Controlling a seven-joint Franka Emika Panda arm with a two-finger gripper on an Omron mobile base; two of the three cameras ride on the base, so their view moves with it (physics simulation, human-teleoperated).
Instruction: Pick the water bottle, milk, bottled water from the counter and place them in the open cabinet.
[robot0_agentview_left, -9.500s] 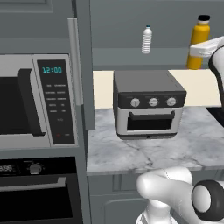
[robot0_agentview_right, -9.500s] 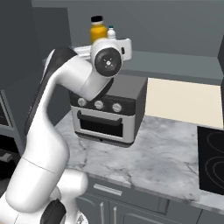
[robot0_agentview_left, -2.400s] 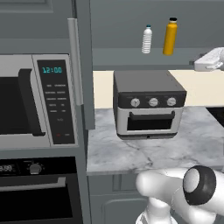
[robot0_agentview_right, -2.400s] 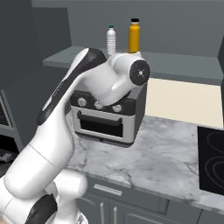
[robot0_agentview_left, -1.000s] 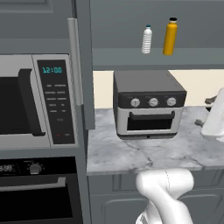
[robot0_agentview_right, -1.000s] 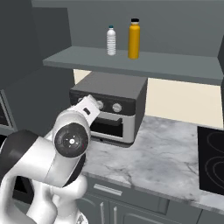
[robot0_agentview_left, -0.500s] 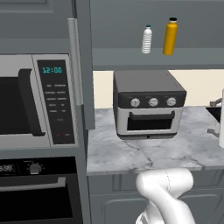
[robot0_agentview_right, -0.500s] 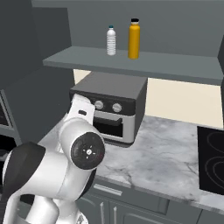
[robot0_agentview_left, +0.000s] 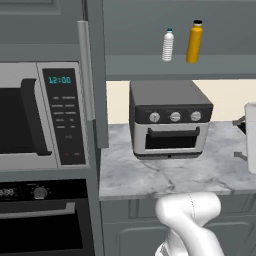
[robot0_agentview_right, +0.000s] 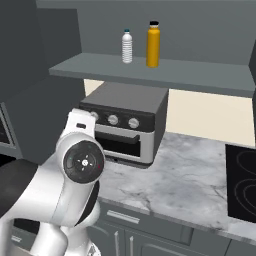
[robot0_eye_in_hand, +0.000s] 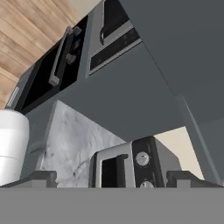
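**Q:** Fig. legend pls — where do the task's things stand?

**A:** The orange bottle (robot0_agentview_left: 194, 41) and the clear bottle (robot0_agentview_left: 168, 45) stand upright, near each other but apart, on the shelf of the cabinet (robot0_agentview_right: 150, 72) above the toaster oven (robot0_agentview_left: 170, 120). The milk isn't among them; I take it as the one left to fetch.

**Q:** And your pincer?

**A:** My gripper (robot0_eye_in_hand: 111, 178) shows in the hand view as two dark tips (robot0_eye_in_hand: 37, 178) set wide apart, nothing between them — open and empty. It looks along the oven's knobs and the marble counter (robot0_agentview_left: 200, 170), rolled hard to one side.

**Q:** How should the milk handle?

**A:** Judgement only: a small carton, light to moderate if full, w/ flat walls that give under a hard squeeze. I'd grip across two opposite faces at approx. mid-height, pads flat, modest force. A coated surface may be a bit slick, so lift straight & slow.

**Q:** Placement risk?

**A:** Shelf has free room to the right of the orange bottle — set it there, clear of both, so neither tall bottle gets tipped.
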